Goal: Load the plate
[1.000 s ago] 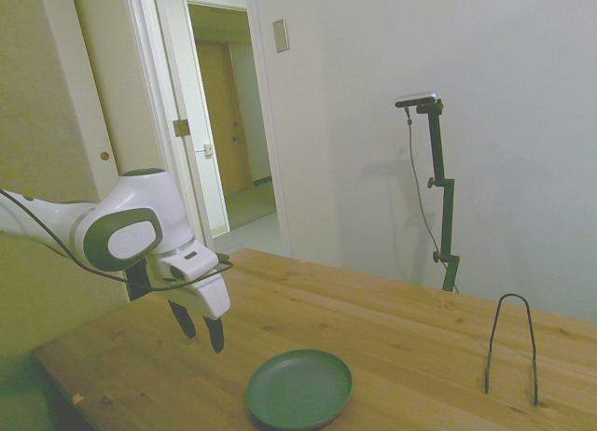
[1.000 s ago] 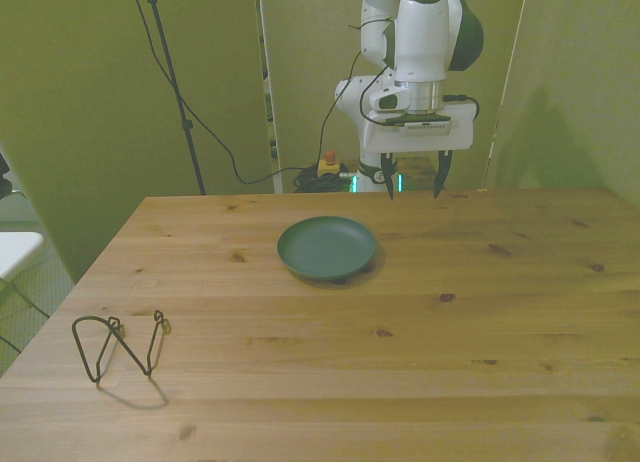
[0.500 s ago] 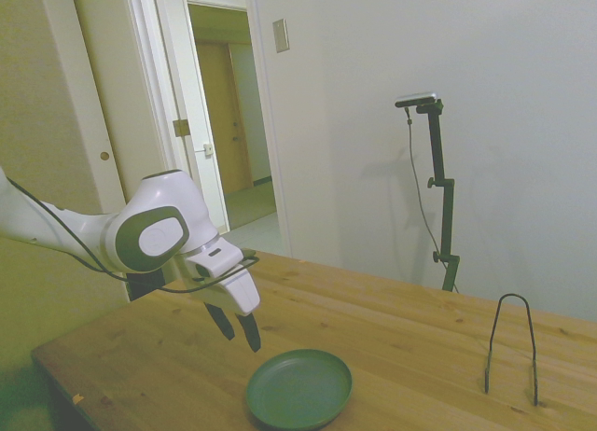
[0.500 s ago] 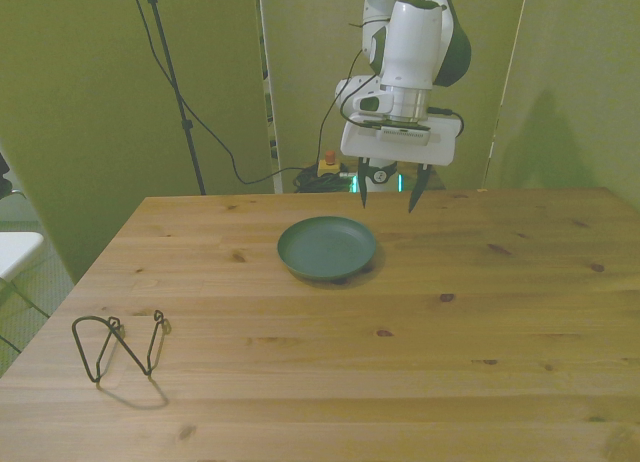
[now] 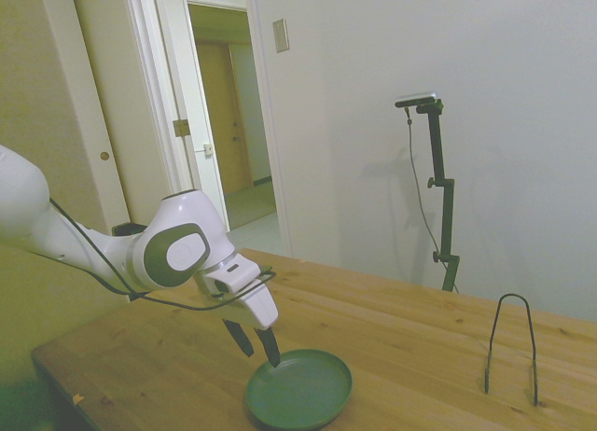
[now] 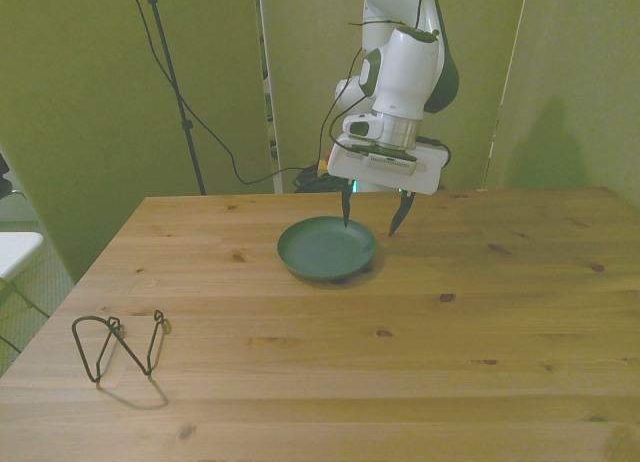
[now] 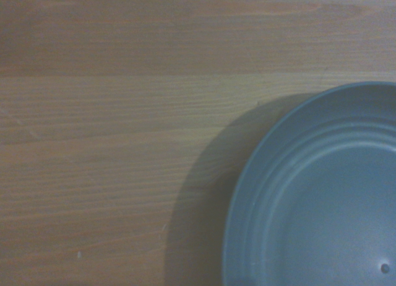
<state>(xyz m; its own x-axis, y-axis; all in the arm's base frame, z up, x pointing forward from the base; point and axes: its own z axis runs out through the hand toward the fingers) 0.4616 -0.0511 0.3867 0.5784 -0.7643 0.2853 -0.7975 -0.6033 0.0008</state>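
Pincer (image 6: 371,224): open, now lower, straddling plate (image 6: 326,250) rim
Surroundings: wire rack (image 6: 118,346) lower left of worktop (image 6: 400,322)

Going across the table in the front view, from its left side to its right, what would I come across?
Bent dark wire rack → round dark green plate → the white arm's open gripper, poised over the plate's rim on the front view's right.
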